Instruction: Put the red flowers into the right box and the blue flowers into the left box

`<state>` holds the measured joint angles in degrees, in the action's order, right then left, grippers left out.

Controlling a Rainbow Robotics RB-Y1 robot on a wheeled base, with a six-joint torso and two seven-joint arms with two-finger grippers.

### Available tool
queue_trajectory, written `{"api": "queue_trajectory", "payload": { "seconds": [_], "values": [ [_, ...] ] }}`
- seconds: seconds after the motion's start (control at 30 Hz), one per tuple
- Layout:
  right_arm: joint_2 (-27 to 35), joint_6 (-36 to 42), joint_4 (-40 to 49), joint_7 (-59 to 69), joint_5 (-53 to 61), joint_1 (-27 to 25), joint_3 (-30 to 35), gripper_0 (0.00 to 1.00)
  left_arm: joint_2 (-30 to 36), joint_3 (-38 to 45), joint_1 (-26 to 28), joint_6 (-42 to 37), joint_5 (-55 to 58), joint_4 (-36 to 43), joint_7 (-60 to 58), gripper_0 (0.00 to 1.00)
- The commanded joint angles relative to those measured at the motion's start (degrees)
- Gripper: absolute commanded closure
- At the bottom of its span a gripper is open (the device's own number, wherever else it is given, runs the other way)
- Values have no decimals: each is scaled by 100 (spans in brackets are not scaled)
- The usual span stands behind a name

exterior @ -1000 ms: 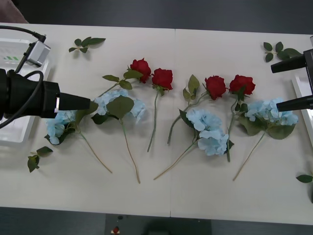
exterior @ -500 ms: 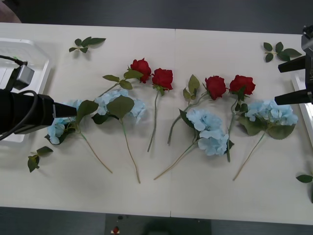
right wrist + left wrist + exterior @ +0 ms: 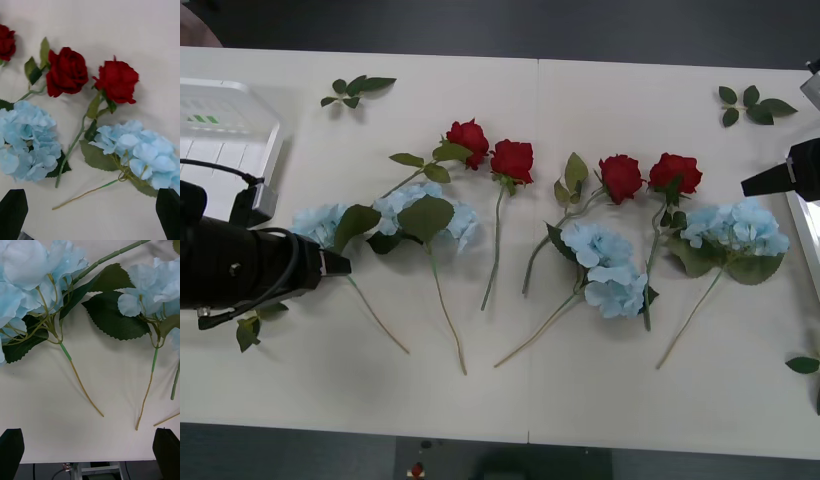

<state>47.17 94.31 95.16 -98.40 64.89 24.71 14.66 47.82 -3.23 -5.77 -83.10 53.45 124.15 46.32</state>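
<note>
Both arms are coming down: the left hand, released and empty, sits just beside the leftmost blue flowers; the right hand is released too. Nothing sorted yet.

Light falls evenly and fairly brightly from overhead, leaving the pale table almost without glare. Shadows are soft and short: the red flowers and blue flowers cast faint grey smudges tight beside their stems and petals. The room behind the table's far edge is dark. In the front view the left arm is near the lens, black and nearly without detail. The right wrist view is a little soft, the blue flowers slightly washed out, the roses' folds sinking into deep red. The left wrist view is sharper, with leaf edges crisp, and the fingertips at its corners flat black.
</note>
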Motion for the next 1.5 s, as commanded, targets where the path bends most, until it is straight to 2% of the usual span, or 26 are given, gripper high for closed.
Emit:
{"api": "queue_trajectory", "payload": {
  "seconds": [0.03,0.3,0.6,0.9,1.37,1.5],
  "values": [
    [73,-27,178,1166,-363,-45,81,0,157,-169,-452,-5,-63,-410,-168,0],
    [-137,-132,178,2422,-776,-72,-148,0,148,-643,-909,215,-159,-1165,-238,0],
    [-594,-141,187,3249,-1576,-265,-148,0,148,-1188,-1330,382,-256,-1930,-229,0],
    [-753,-308,345,4400,-1646,-907,-148,0,148,-1821,-1840,566,-300,-2633,-238,0],
    [-1245,-818,451,4699,-1892,-1478,-174,0,-27,-2876,-2605,1067,-370,-3767,-256,0],
    [-1324,-932,451,4743,-2165,-1522,-403,0,-89,-3069,-2781,1129,-388,-3987,-282,0]
  ]
}}
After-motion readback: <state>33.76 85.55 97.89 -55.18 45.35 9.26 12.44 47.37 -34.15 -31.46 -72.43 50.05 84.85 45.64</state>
